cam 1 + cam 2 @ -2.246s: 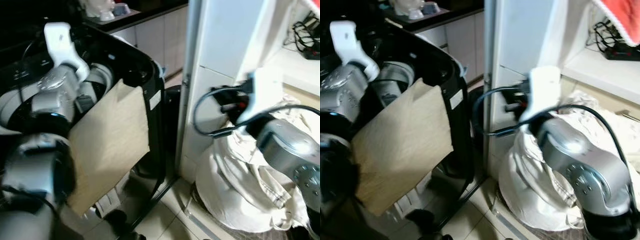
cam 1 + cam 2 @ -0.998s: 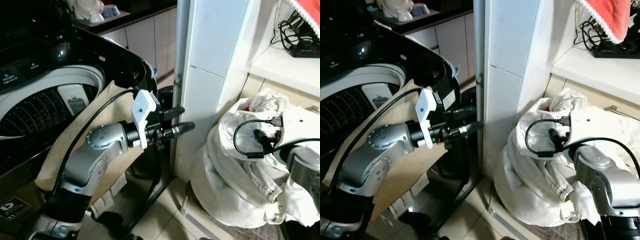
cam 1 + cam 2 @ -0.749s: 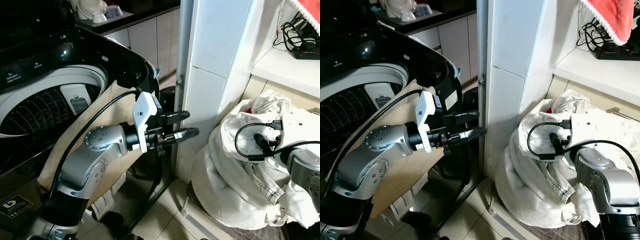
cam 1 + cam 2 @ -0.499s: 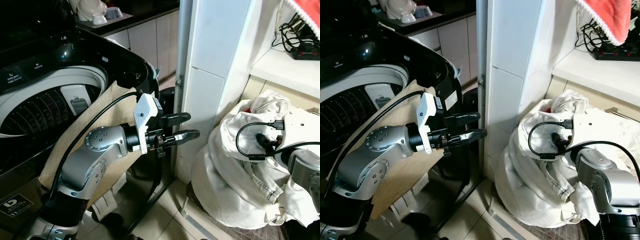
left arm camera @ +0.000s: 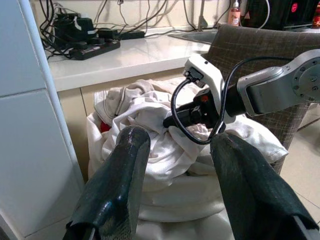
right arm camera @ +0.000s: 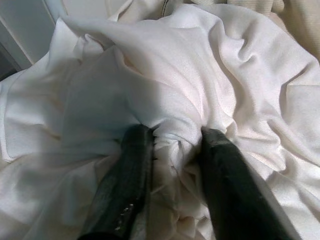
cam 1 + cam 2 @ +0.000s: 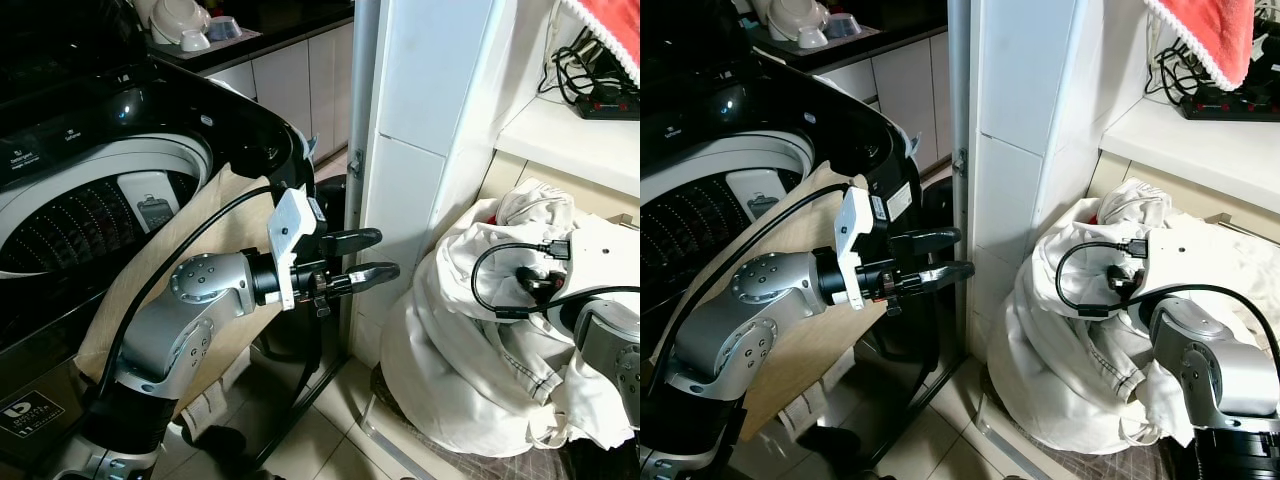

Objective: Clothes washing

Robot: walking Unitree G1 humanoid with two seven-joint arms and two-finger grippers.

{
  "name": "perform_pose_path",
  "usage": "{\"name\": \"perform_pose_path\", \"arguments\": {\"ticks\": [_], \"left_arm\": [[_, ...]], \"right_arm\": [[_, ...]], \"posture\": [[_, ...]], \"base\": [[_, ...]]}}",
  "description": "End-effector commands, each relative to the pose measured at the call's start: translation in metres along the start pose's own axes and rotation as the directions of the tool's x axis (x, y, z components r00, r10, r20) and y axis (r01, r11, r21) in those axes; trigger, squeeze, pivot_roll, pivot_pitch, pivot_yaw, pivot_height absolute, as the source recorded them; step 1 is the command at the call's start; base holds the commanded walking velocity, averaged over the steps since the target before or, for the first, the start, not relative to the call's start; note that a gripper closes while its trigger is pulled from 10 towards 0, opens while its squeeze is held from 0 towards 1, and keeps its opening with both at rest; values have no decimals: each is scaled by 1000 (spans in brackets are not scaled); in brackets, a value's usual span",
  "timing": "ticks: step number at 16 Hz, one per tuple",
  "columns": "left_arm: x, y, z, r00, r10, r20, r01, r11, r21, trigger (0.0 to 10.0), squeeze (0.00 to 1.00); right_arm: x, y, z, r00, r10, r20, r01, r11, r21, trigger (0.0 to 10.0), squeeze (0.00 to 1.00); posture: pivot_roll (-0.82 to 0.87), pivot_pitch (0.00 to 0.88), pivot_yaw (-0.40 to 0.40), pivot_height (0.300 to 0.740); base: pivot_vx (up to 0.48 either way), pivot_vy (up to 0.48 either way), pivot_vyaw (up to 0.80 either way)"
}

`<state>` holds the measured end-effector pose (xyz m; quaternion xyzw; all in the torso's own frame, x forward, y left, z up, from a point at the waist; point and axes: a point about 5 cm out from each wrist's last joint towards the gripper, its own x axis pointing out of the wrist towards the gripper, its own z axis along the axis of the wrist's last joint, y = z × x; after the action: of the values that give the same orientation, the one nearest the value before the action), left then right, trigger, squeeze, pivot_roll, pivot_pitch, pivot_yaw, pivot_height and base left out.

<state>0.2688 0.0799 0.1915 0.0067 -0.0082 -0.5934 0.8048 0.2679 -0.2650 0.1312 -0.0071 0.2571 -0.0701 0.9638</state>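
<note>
White laundry point(image 7: 470, 340) is heaped right of the washing machine point(image 7: 110, 190); it looks soft, light and clingy, so grab a bunched fold. Right gripper point(image 6: 167, 150) pinches a fold in the heap; left gripper point(image 7: 362, 258) hangs spread and empty between machine and heap.

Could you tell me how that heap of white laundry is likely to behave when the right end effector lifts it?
The white laundry looks soft and deeply creased, so it will probably drape and stretch rather than rise whole. The right end effector has a fold bunched between its fingers, so likely one garment comes up, trailing others. It seems light, not fragile.
</note>
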Motion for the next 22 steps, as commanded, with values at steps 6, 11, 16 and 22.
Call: {"name": "perform_pose_path", "arguments": {"ticks": [6, 11, 16, 22], "left_arm": [[-3, 7, 7, 998, 57, 32, -58, 998, 20, 10000, 0], [-1, 17, 20, 982, 148, 116, -149, 989, -4, 10000, 0], [9, 25, 53, 930, 210, 302, -225, 974, 16, 10000, 0], [36, 15, 82, 899, 134, 417, -172, 984, 55, 10000, 1000]], "right_arm": [[-6, 5, 21, 996, 45, 80, -50, 997, 53, 0, 0], [-30, 26, 82, 927, 213, 310, -272, 949, 161, 0, 0], [-72, 64, 131, 665, 529, 528, -686, 712, 151, 0, 0], [-89, 98, 124, 504, 709, 492, -843, 529, 102, 0, 0]], "posture": [[-192, 0, 65, 740], [-194, 0, 66, 740], [-200, 0, 62, 740], [-196, 0, 62, 740]], "base": [[0, 0, 0], [0, 0, 0], [0, 0, 0], [0, 0, 0]]}}
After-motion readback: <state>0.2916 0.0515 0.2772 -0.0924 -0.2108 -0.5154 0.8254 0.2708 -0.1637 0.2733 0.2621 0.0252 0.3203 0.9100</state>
